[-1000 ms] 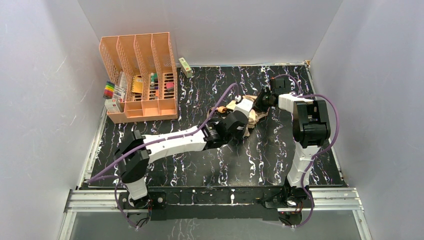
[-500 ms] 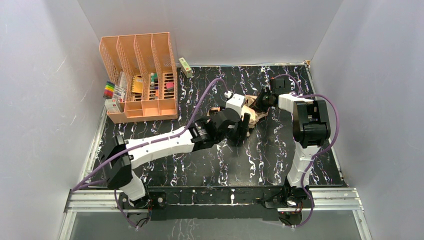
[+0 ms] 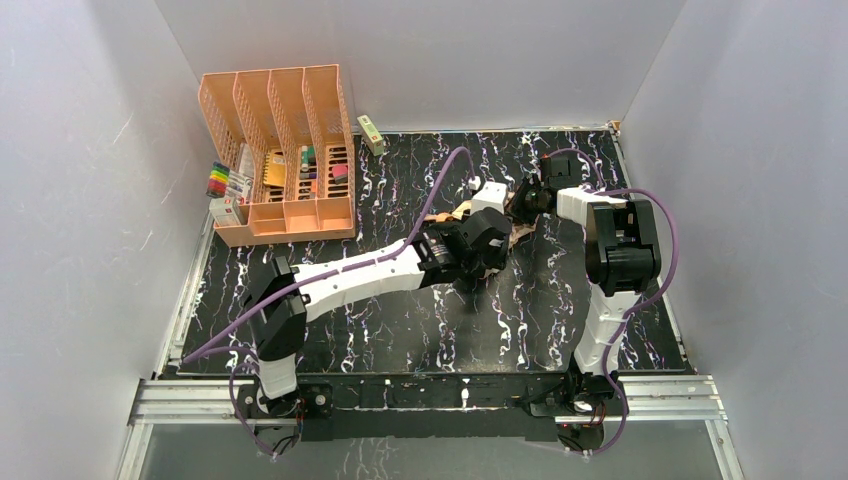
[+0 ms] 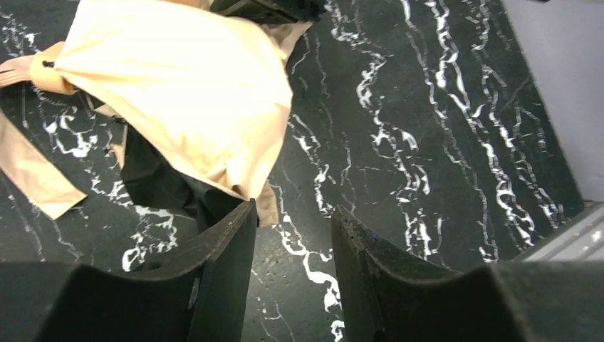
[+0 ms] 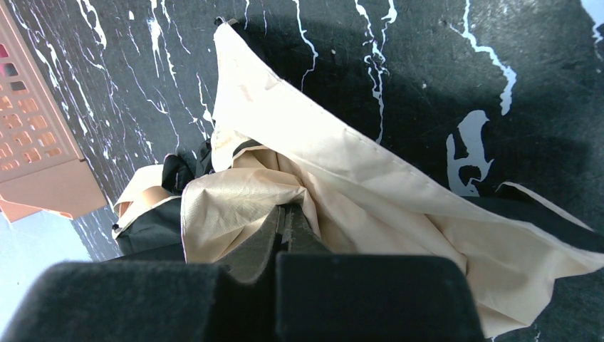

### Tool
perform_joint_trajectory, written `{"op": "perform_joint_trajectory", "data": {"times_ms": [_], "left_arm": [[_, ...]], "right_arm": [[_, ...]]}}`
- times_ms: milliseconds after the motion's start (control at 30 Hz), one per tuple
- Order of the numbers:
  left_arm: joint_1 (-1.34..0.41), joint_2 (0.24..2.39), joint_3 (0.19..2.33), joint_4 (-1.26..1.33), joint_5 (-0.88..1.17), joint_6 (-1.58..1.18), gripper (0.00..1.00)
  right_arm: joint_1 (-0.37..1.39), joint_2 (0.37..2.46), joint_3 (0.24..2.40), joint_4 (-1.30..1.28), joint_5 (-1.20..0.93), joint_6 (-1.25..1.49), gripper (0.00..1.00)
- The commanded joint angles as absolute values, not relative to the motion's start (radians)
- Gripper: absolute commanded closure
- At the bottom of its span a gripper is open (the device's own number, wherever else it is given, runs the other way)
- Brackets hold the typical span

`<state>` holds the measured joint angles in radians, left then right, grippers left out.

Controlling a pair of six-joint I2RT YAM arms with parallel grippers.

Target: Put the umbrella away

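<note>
The umbrella (image 3: 458, 211) lies crumpled in the middle of the black marbled table (image 3: 520, 320), its pale peach-tan fabric (image 4: 178, 85) spread loose over dark folds. My left gripper (image 3: 497, 250) hangs just beside it, open (image 4: 293, 214), with only bare table between the fingers; the fabric's edge ends at the left fingertip (image 4: 242, 217). My right gripper (image 3: 522, 207) is at the umbrella's far right side. In the right wrist view it is shut (image 5: 285, 212) with its tips pinched into a fold of the umbrella (image 5: 399, 185) fabric.
A peach-orange slotted desk organizer (image 3: 290, 160) stands at the back left, and its corner (image 5: 35, 157) shows in the right wrist view. Coloured markers (image 3: 222, 180) sit left of it. A small box (image 3: 371, 133) lies at the back wall. Grey walls close in three sides.
My left gripper, shut on the umbrella a second ago, has opened and come off the fabric. The right gripper has held its place.
</note>
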<state>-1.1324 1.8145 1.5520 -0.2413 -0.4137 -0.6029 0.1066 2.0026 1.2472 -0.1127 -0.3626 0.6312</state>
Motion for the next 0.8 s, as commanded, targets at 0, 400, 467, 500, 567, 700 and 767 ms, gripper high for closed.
{"op": "perform_joint_trajectory", "data": {"times_ms": [0, 400, 467, 500, 567, 700, 767], "left_arm": [[-1.130, 1.817, 1.599, -0.336, -0.490, -0.633, 0.60], [-1.130, 1.809, 1.594, -0.362, -0.508, -0.645, 0.52], [-1.130, 1.806, 1.597, -0.365, -0.509, -0.641, 0.52], [-1.131, 1.804, 1.596, -0.366, -0.508, -0.641, 0.52], [-1.131, 1.796, 1.591, -0.368, -0.511, -0.641, 0.52], [-1.131, 1.774, 1.572, -0.370, -0.510, -0.645, 0.55], [-1.131, 1.761, 1.563, -0.371, -0.514, -0.648, 0.56]], "right_arm": [[0.093, 2.032, 1.223, -0.169, -0.279, 0.595, 1.00], [0.092, 2.033, 1.228, -0.175, -0.275, 0.591, 1.00], [0.093, 2.033, 1.229, -0.175, -0.275, 0.590, 1.00], [0.093, 2.034, 1.230, -0.176, -0.275, 0.590, 1.00], [0.092, 2.035, 1.232, -0.177, -0.276, 0.590, 1.00], [0.092, 2.035, 1.234, -0.179, -0.273, 0.590, 1.00], [0.093, 2.036, 1.233, -0.179, -0.274, 0.590, 1.00]]}}
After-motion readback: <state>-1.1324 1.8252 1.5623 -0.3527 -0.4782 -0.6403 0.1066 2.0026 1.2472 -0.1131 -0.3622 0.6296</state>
